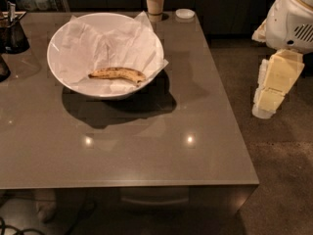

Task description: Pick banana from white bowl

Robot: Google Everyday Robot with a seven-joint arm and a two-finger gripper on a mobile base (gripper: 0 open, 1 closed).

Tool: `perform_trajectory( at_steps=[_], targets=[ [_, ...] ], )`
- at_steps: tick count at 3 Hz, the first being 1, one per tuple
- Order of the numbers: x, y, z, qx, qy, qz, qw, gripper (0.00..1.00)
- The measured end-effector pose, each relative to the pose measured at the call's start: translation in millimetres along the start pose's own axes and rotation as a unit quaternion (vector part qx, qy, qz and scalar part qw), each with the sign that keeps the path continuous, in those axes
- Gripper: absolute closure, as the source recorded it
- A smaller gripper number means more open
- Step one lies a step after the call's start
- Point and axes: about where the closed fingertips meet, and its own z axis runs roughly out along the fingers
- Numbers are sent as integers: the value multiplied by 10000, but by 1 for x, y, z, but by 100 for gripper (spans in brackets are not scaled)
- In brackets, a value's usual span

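Observation:
The banana (118,74), yellow with brown speckles, lies in the front part of the white bowl (58,72), on crumpled white paper. The bowl stands at the back left of the grey table (161,146). My gripper (268,99), at the end of the cream and white arm, hangs off the table's right side, far from the bowl and over the floor. Nothing shows in it.
A paper cup (155,4) and a small white lid (185,13) stand at the table's back edge. Dark containers (12,31) sit at the far left. The table's right edge lies between the arm and the bowl.

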Motion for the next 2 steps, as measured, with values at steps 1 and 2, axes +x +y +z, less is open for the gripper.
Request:
perform_trajectory(
  at_steps=[1, 2],
  targets=[
    [-22, -15, 13, -243, 54, -98, 9996, 0],
    [-28, -21, 13, -104, -45, -110, 9999, 0]
  ],
)
